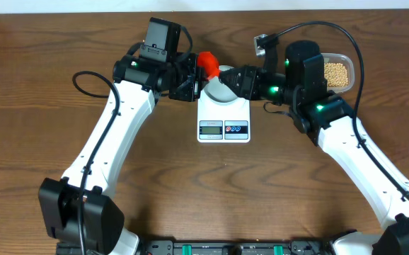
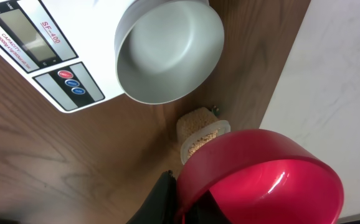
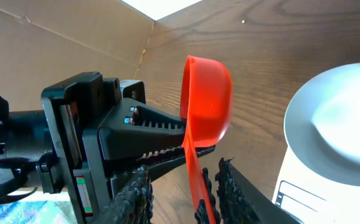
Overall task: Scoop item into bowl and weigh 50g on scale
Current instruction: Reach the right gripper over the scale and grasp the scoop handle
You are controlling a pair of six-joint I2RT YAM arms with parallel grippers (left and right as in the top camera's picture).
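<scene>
Scoop [image 2: 261, 180] was empty, gripped by left pincer [image 3: 181, 146]; right pincer [image 3: 185, 183] stood open astride its handle. Bowl [image 2: 167, 56] on scale [image 2: 18, 31] held nothing; scooping beans [image 1: 337, 73] and weighing remained.

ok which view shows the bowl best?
Left wrist: it looks into the bowl, empty, sitting on the scale. Overhead, the right pincer covers part of it. Right wrist catches only part, cut off at the frame edge.
</scene>
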